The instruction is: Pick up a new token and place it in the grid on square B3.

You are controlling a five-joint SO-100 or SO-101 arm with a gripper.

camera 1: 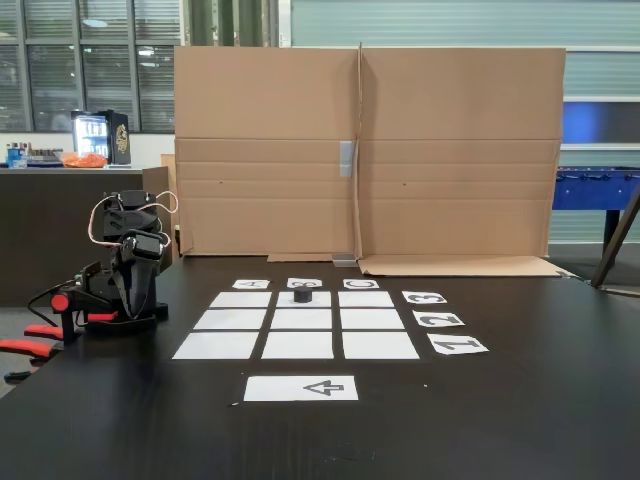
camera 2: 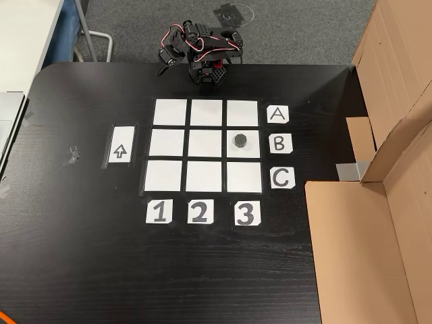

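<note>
The black token (camera 2: 239, 141) stands upright on square B3 (camera 2: 252, 151) of the grid (camera 2: 206, 145), in the row beside label B and the column above label 3. In a fixed view from the table's front the token (camera 1: 302, 295) sits in the far middle cell (camera 1: 319, 299) of the grid (camera 1: 302, 320). The arm is folded back over its base, beyond the A row. Its gripper (camera 2: 163, 65) points down near the table edge, well away from the token, and looks shut with nothing in it. From the front the folded arm (camera 1: 128, 262) stands left of the grid.
A white paper strip with an arrow outline (camera 2: 119, 147) lies beside the column-1 side of the grid. Tall cardboard walls (camera 1: 370, 150) close off the far side, with flaps (camera 2: 378, 223) lying on the table. A small grey scrap (camera 2: 71, 155) lies near the strip.
</note>
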